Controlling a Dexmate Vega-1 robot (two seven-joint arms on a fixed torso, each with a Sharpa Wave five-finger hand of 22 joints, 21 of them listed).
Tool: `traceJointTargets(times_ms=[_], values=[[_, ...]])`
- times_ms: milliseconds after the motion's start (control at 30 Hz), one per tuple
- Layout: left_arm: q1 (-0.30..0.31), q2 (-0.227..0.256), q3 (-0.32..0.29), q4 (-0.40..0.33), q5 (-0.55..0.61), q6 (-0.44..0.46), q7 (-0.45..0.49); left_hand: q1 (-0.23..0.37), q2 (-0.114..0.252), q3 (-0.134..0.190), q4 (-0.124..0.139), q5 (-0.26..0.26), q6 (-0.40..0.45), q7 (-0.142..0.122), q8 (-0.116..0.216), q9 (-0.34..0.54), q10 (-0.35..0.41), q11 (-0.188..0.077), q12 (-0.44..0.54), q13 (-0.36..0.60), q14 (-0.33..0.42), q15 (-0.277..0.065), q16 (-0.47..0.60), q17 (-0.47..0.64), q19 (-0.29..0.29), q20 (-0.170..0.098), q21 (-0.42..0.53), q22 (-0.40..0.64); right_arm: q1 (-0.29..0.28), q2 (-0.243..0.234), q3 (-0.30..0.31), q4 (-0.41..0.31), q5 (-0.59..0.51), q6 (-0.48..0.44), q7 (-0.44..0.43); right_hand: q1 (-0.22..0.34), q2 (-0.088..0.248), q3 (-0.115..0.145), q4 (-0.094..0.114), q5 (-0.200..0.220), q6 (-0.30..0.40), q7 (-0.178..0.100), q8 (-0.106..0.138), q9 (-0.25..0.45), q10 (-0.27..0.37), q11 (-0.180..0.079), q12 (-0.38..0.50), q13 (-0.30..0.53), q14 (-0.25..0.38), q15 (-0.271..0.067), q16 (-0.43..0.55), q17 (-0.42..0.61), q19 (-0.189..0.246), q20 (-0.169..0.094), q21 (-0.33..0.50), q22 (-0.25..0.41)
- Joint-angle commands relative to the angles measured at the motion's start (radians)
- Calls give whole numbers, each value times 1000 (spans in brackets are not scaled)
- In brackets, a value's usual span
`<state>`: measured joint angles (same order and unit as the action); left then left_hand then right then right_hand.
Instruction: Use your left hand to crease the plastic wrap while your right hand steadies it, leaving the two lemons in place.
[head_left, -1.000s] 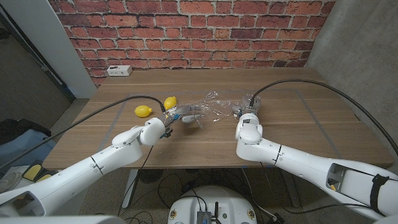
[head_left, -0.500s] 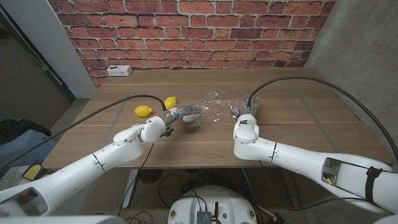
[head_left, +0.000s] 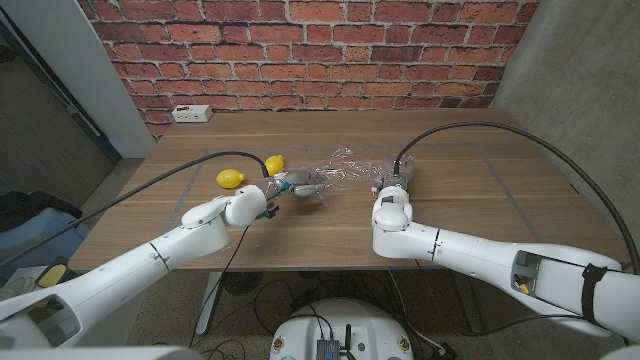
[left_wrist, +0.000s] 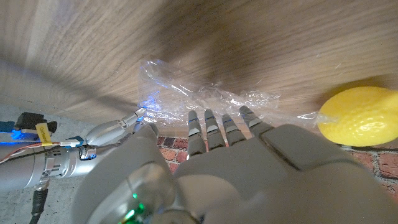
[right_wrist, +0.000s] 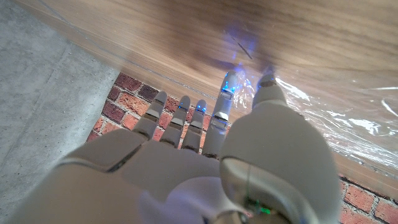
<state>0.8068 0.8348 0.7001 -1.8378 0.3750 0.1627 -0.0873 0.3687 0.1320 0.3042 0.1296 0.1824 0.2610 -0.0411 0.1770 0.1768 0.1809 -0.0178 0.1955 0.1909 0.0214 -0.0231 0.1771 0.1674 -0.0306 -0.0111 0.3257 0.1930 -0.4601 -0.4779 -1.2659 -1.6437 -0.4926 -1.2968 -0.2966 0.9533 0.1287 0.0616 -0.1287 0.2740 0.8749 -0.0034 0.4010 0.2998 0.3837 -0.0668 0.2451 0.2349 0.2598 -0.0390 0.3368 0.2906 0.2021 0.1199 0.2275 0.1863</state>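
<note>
Right hand (head_left: 392, 177) lowered slightly near plastic wrap (head_left: 345, 170); no legible writing.

In the head view, the right hand (head_left: 392, 176) is mostly hidden behind its own wrist. Whether its fingers touch the plastic wrap (head_left: 345, 168) cannot be told.

There are no words, numbers or signs clear enough to read on anything here, in any of the views.
</note>
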Motion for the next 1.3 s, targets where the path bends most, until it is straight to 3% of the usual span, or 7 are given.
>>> traceJointTargets(times_ms=[33, 233, 500, 600, 967, 1133, 1300], values=[[-11, -4, 3, 26, -12, -36, -16, -9, 2, 5, -7, 7, -7, 1, 1, 0, -11, -1, -1, 2, -9, -4, -2, 3, 0, -4, 3, 1, -26, 0, 27, 1, 23, 68, -73, 73, 31, 38, -27, 2, 63, -4, 29, 6, 44, -15, 14, 1, 25, -85, 13, 5, 18, -13, 7, -2], [-17, -7, 8, 42, -15, -42, -27, -10, 3, 7, -9, 7, -11, 1, 1, 0, -17, -1, -1, 2, -12, -5, -2, 3, -3, -1, 1, 1, -72, -6, 76, -5, 15, 159, -139, 152, 63, 94, -35, -20, 101, -7, 38, -3, 76, -42, 18, 1, 38, -115, 29, 14, 32, -38, 7, -3], [-38, -19, 36, 55, 49, -30, -25, -12, 4, 8, -13, 7, -26, 5, -2, 0, -30, -8, -3, 2, -23, -9, -4, 2, -10, 7, -4, 0, -119, -15, 123, -24, -20, 228, -189, 169, 59, 110, -30, -36, 114, -3, 45, -1, 97, -39, 23, 1, 52, -119, 42, 21, 43, -41, 9, -3], [-45, -22, 41, 54, 56, -19, -42, -13, 3, 8, -15, 7, -35, 22, -3, 0, -32, -17, -1, 2, -25, -14, -4, 2, -14, 8, -7, 0, -133, -22, 136, -38, -38, 242, -198, 172, 57, 113, -28, -42, 117, 1, 47, -2, 103, -36, 24, 1, 55, -120, 45, 23, 46, -43, 9, -3], [-58, -29, 51, 59, 52, -20, -73, -18, 0, 7, -19, 6, -45, 19, -1, 0, -40, -4, 0, 2, -30, -7, -3, 2, -13, 16, -10, 1, -192, -36, 180, -71, -136, 343, -284, 176, 54, 122, -22, -57, 121, 0, 50, 0, 120, -41, 27, 2, 64, -128, 51, 24, 59, -47, 12, -3], [-56, -28, 51, 56, 48, -14, -82, -20, -1, 7, -19, 6, -48, 20, -1, 1, -41, -5, 0, 2, -31, -6, -3, 2, -12, 17, -10, 1, -219, -32, 211, -50, -163, 420, -328, 175, 54, 129, -15, -68, 115, -4, 50, 2, 122, -43, 25, 2, 86, -143, 62, 27, 95, -63, 25, -1], [-55, -28, 51, 56, 44, -14, -83, -22, -1, 7, -20, 6, -48, 19, 0, 1, -44, -3, 0, 2, -34, -5, -3, 2, -12, 18, -11, 1, -240, -35, 233, -31, -193, 503, -369, 177, 51, 143, -9, -82, 111, -2, 51, 1, 135, -46, 24, 2, 124, -160, 79, 32, 179, -88, 60, 5]])
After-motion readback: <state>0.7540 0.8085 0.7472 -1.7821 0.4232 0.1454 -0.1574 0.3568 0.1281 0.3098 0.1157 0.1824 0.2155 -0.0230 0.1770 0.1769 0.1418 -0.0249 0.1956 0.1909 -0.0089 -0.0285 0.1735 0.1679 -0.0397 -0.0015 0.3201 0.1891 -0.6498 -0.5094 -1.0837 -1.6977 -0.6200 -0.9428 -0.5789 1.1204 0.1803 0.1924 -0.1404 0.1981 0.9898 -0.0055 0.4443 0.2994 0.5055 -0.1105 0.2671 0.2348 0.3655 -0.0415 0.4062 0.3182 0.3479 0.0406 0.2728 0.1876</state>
